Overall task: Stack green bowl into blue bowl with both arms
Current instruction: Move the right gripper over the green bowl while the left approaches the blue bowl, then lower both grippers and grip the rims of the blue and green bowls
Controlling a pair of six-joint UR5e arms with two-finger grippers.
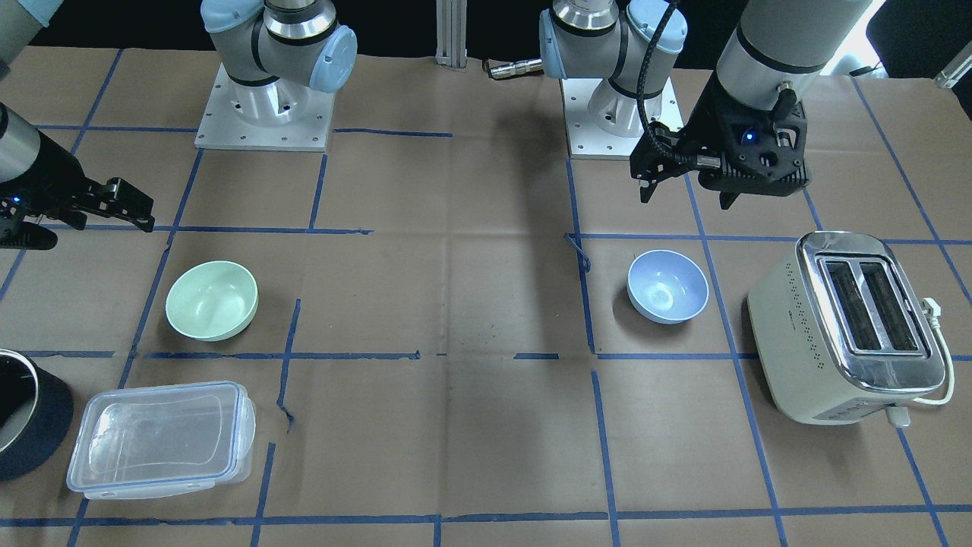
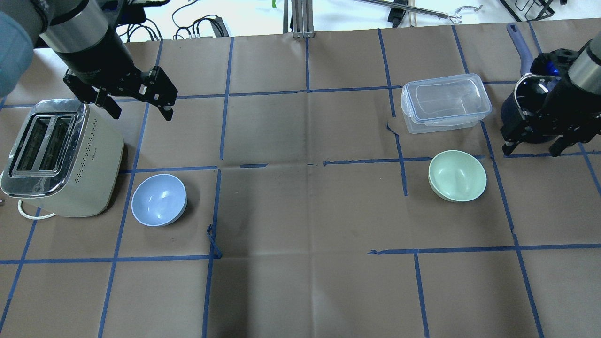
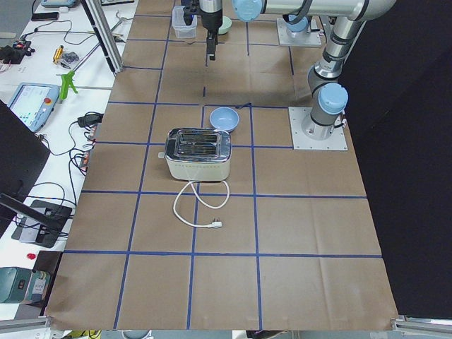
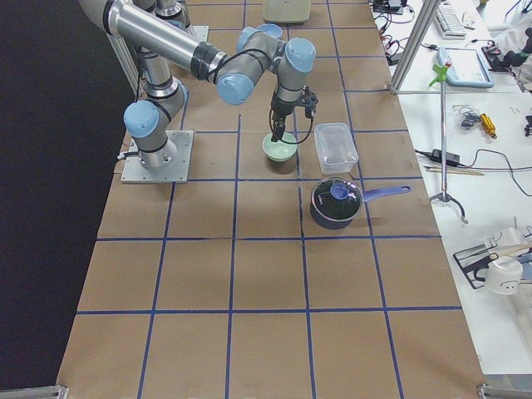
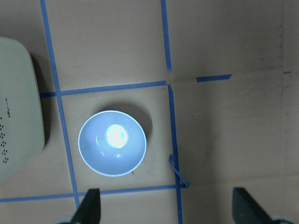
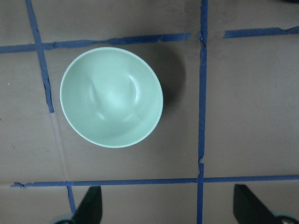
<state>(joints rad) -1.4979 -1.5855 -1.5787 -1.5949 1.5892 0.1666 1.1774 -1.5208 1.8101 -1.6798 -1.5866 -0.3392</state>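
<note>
Brown paper table (image 2: 310,211) with a blue tape grid, cables and benches past the far edge. Both bowls sit upright and empty, well apart across the table's width, nothing stacked yet.

The green bowl (image 2: 457,175) is on the robot's right half, near the clear lidded container (image 2: 446,103), not touching it. The dark pot (image 4: 335,202) is further out on that side. The blue bowl (image 2: 158,199) is on the left half, just beside the toaster (image 2: 61,159), with a thin gap showing.

The right gripper (image 2: 530,150) hovers above the table, jaws spread wide, holding nothing. The left gripper (image 2: 139,111) is also raised, wide apart and empty, up past the toaster's far end.

Key relation: the right arm is clearly nearer the green bowl. In the right wrist view the bowl lies ahead of the fingertips and left of the jaw midline, not between them. The bowl is round, so there is no long axis to line up with (any rim point likely works). Likely next step is to shift over, drop and pinch the rim. The blue bowl sits ahead and left of centre in the left wrist view in the same way. Carry distance to the blue bowl looks long.
</note>
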